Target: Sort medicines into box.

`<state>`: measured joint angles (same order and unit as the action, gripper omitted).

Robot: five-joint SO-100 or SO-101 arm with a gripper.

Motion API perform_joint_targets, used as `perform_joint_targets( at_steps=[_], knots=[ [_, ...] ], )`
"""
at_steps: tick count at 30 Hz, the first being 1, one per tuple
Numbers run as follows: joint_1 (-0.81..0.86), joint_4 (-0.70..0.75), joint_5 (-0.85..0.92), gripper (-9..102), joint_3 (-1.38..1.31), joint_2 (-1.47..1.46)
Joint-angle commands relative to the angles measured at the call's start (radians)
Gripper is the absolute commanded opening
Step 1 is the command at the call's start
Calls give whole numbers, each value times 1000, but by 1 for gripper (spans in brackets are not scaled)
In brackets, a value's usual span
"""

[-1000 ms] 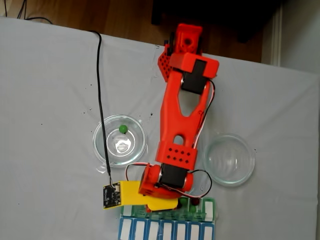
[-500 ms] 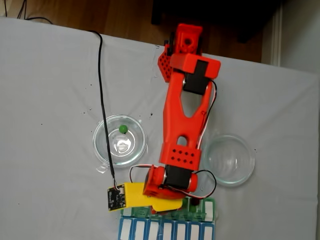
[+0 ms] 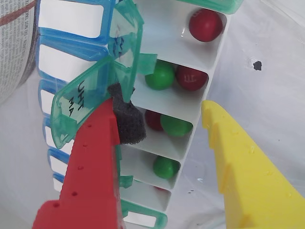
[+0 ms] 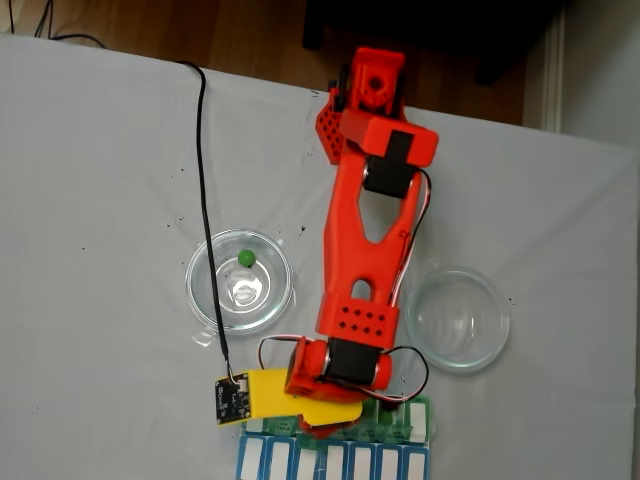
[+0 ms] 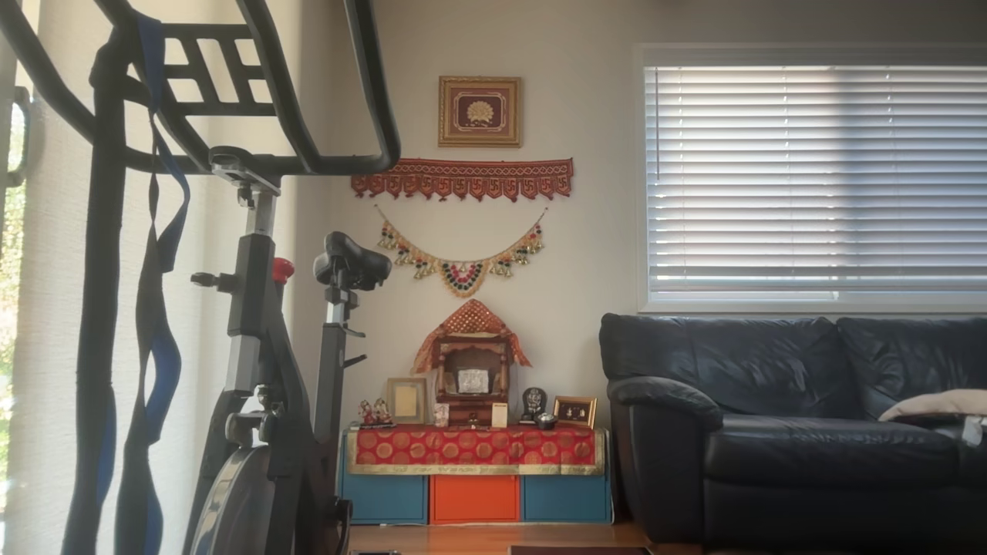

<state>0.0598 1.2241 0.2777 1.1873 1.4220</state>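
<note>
Now hand (image 3: 159, 112) spread (nothing held) over box (image 3: 167, 95) — red, green medicines (image 3: 160, 76) inside.

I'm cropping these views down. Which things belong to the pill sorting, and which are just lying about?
Part of the job:
pill organizer
red and green balls
gripper
dish with one green ball
empty dish

Just lying about:
exercise bike
sofa

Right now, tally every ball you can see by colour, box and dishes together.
Green balls: 4 (3 in the box, 1 in the left dish in the fixed view)
Red balls: 3 (all in the box)
Total: 7
A red sliver low in the box is too hidden to count.
</note>
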Motion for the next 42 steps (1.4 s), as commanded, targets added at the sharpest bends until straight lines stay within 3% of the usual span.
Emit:
perform_joint_targets(
  at_steps=[1, 8, 13, 35, 42],
  knots=[
    [9, 18, 6, 22, -100, 101],
    [28, 84, 44, 17, -63, 215],
    [44, 109, 91, 1, -26, 270],
    [261, 224, 400, 1, 293, 465],
    [327, 98, 460, 1, 499, 551]
  ],
)
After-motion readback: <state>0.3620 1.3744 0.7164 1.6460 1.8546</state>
